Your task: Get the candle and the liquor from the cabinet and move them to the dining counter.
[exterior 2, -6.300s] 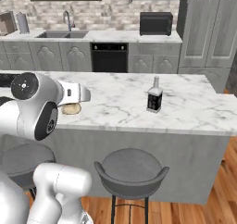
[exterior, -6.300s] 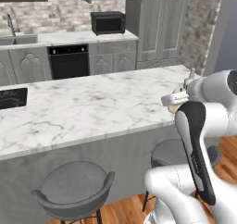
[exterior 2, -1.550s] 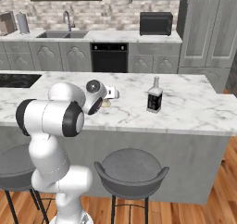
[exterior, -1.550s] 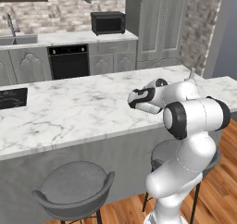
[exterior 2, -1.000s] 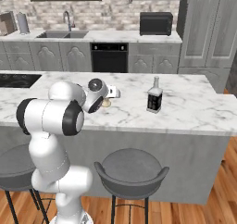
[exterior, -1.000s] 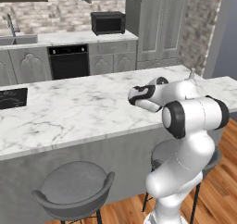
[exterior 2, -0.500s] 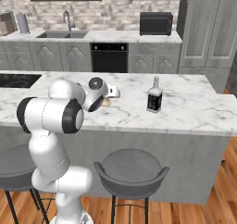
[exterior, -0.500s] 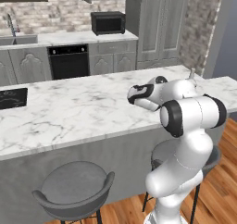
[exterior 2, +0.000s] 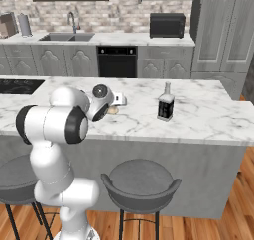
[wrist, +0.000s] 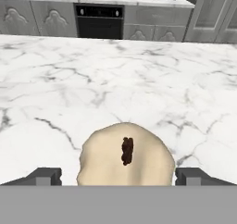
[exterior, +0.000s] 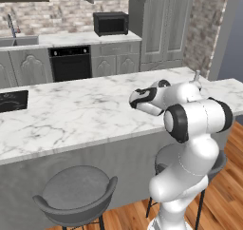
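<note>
- The squat tan-yellow wax candle sat on the long white, grey-veined marble dining counter, its short axis straight up and its dark stub of wick facing the hand camera.
- The two-finger gripper hung right over it, jaws spread wide, one dark fingertip off each flank of the candle with a sliver of marble showing between pad and wax; nothing was gripped.
- From the right base view, a pale edge of the candle peeked out under the white hand, around the middle of the counter's depth.
- The square-shouldered dark glass liquor bottle stood upright on the same marble, slim clear neck pointing at the ceiling, well apart from the candle on the counter's far side from the arm.
- In the left base view the arm's bulk hid the bottle but for its top, and the candle was hidden behind the gripper.
- A round grey bar stool waited beneath the counter.
</note>
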Controlling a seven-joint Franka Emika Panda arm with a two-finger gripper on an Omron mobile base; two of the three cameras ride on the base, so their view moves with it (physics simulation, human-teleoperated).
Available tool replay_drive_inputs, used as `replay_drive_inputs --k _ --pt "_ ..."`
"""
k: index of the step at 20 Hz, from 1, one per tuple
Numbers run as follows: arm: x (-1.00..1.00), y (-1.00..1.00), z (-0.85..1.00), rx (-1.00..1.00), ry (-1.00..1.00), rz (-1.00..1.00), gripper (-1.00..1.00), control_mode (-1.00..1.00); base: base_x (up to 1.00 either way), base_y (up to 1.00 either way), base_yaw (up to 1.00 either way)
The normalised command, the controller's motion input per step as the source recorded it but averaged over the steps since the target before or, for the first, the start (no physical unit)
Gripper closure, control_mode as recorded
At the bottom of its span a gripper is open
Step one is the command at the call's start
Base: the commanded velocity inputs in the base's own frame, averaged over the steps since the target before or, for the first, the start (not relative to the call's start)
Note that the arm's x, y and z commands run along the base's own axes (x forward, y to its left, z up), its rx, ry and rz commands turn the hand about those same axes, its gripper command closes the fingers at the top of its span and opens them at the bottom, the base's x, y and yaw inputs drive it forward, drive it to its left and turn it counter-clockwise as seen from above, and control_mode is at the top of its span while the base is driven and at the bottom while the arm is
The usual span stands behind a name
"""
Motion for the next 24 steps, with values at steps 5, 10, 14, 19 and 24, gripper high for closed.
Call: replay_drive_inputs --k 5,10,14,19,24 --pt "-0.2 0.1 0.01 0.0 -0.04 -0.01 -1.0 -1.0 0.0 0.0 0.0" --pt "-0.15 0.02 0.19 0.0 -0.03 -0.04 -1.0 -1.0 0.0 0.0 0.0" --pt "-0.06 0.0 0.33 -0.01 0.0 -0.05 -1.0 -1.0 0.0 0.0 0.0" --pt "-0.01 0.0 0.53 -0.02 0.0 -0.06 -1.0 -1.0 0.0 0.0 0.0" --pt "-0.02 0.0 0.6 -0.02 0.0 -0.07 -1.0 -1.0 0.0 0.0 0.0"
